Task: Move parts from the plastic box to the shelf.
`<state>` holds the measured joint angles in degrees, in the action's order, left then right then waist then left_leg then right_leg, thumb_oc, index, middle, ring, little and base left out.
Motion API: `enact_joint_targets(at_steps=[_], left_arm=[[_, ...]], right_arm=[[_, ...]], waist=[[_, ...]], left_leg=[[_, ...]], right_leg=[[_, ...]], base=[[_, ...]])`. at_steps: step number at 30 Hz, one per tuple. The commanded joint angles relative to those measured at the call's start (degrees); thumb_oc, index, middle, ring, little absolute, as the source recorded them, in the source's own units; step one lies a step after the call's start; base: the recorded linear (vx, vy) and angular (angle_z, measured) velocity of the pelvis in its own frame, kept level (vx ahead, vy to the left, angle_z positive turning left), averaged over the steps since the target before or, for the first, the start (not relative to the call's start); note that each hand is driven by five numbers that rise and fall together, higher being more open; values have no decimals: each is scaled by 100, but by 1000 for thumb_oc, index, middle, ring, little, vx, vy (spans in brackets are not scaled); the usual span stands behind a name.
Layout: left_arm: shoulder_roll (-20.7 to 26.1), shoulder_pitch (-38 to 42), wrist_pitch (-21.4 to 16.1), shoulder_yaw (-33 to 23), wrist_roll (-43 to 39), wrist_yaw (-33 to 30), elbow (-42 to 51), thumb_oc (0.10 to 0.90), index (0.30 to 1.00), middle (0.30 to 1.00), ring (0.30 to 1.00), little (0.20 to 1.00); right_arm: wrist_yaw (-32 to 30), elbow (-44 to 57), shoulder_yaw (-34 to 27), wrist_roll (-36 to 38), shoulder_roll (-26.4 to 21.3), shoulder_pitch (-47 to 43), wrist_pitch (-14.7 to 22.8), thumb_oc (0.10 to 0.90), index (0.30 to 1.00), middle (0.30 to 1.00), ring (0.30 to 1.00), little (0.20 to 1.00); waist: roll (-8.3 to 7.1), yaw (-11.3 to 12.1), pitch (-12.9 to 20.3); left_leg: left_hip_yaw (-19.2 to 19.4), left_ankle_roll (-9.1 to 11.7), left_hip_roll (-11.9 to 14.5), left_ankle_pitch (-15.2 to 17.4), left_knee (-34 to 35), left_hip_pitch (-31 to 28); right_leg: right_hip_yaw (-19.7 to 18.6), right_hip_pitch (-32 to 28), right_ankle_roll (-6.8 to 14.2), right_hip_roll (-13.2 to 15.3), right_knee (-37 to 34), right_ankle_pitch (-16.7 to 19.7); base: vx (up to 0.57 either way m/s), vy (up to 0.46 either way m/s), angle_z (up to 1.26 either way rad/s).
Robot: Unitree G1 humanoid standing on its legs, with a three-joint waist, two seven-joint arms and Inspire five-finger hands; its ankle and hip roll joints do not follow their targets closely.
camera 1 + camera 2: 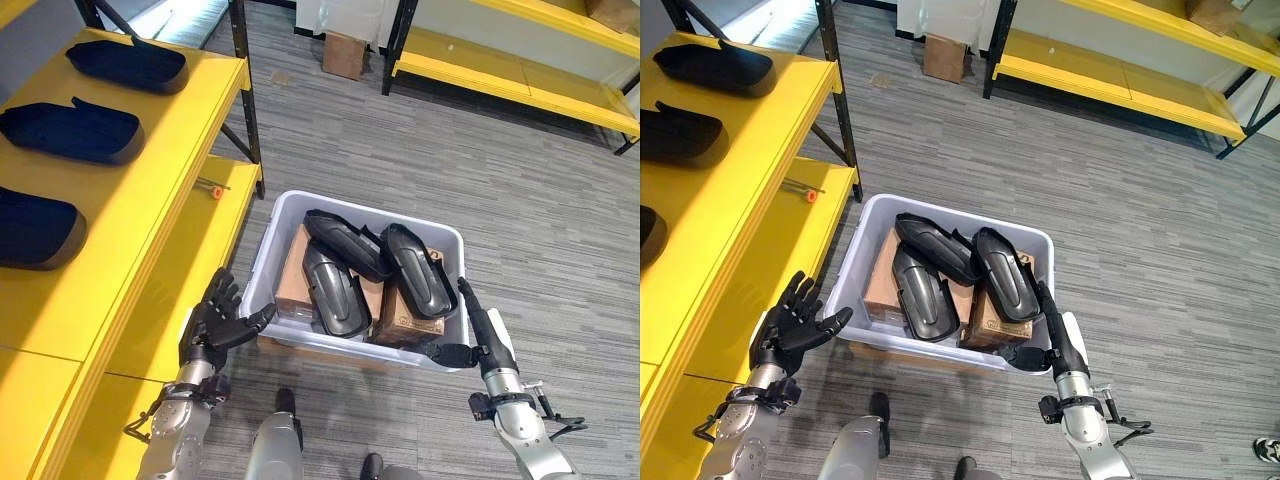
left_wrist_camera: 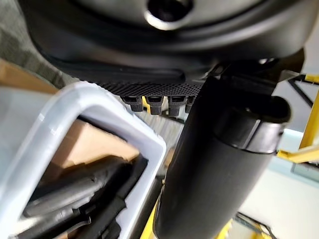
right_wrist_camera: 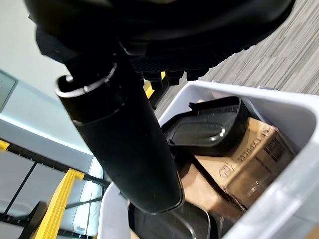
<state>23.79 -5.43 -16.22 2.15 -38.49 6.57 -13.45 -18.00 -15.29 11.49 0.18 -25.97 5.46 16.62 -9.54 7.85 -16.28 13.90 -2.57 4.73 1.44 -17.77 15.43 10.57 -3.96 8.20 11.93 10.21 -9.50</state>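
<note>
Black parts crowd the plastic box, open above.

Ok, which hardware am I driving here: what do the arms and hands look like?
Two silver-grey metal arms with dark wrist collars. The left hand and right hand are dark, with slim fingers and a thumb; the right one shows a white panel along its side.

The left robot hand is raised palm-forward on its silver-grey arm, fingers spread and straight, thumb pointing sideways toward the right. The right robot hand stands edge-on, fingers straight and together pointing up and away, thumb stuck out to the left.
</note>
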Motion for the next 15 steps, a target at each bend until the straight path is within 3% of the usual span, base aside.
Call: enact_joint_targets(at_steps=[1,2,3,6,8,9,11,13,15], left_arm=[[154,140,-361,156,212,569,901,900,1000,1000,1000,1000],[150,138,-377,163,205,534,902,900,1000,1000,1000,1000],[171,168,-331,112,-8,461,859,900,1000,1000,1000,1000],[132,138,-310,55,-75,489,848,900,1000,1000,1000,1000],[109,150,-224,56,-160,462,860,900,1000,1000,1000,1000],[95,214,-173,101,-136,377,833,900,1000,1000,1000,1000],[118,279,-127,150,-182,351,807,900,1000,1000,1000,1000],[173,317,-100,227,-186,370,789,900,1000,1000,1000,1000],[233,236,-186,291,-153,428,801,900,1000,1000,1000,1000]], right_arm=[[-595,522,-509,-124,-278,-248,466,900,1000,1000,1000,1000],[-635,540,-530,-156,-288,-246,476,900,1000,1000,1000,1000],[-672,791,-610,-274,-335,-231,398,900,1000,1000,1000,1000],[-521,870,-707,-423,-407,-267,499,900,1000,1000,1000,1000],[-403,919,-781,-502,-493,-298,603,900,1000,1000,1000,1000],[-322,987,-823,-565,-544,-366,645,900,1000,1000,1000,1000],[-168,1056,-862,-593,-588,-416,656,900,1000,1000,1000,1000],[-33,1202,-835,-655,-626,-514,554,900,1000,1000,1000,1000],[123,1228,-795,-555,-629,-634,455,900,1000,1000,1000,1000]], waist=[[6,-111,619],[2,-118,630],[42,-246,650],[102,-349,638],[183,-451,575],[244,-528,536],[235,-561,491],[125,-566,422],[65,-499,362]], left_leg=[[-9,-163,-198,494,211,-94],[3,-183,-225,512,225,-116],[112,-391,-391,759,302,-449],[191,-432,-366,857,323,-695],[108,-357,-270,860,342,-919],[41,-223,-91,821,366,-1095],[29,-112,36,841,309,-1163],[41,63,177,981,175,-1253],[76,201,363,1110,97,-1371]], right_leg=[[168,-483,-155,-521,1171,100],[156,-463,-141,-529,1231,131],[146,80,38,-649,2303,495],[171,392,-72,-672,2390,360],[120,662,-152,-593,2085,268],[17,880,-123,-311,1620,411],[-57,874,-55,-45,1116,643],[-145,867,192,503,175,1454],[-45,915,377,862,-178,1981]], base=[[37,253,-1],[70,293,8],[82,299,-1],[85,139,-26],[66,-74,-27],[41,-142,-21],[71,-262,0],[134,-402,1],[175,-419,-4]])
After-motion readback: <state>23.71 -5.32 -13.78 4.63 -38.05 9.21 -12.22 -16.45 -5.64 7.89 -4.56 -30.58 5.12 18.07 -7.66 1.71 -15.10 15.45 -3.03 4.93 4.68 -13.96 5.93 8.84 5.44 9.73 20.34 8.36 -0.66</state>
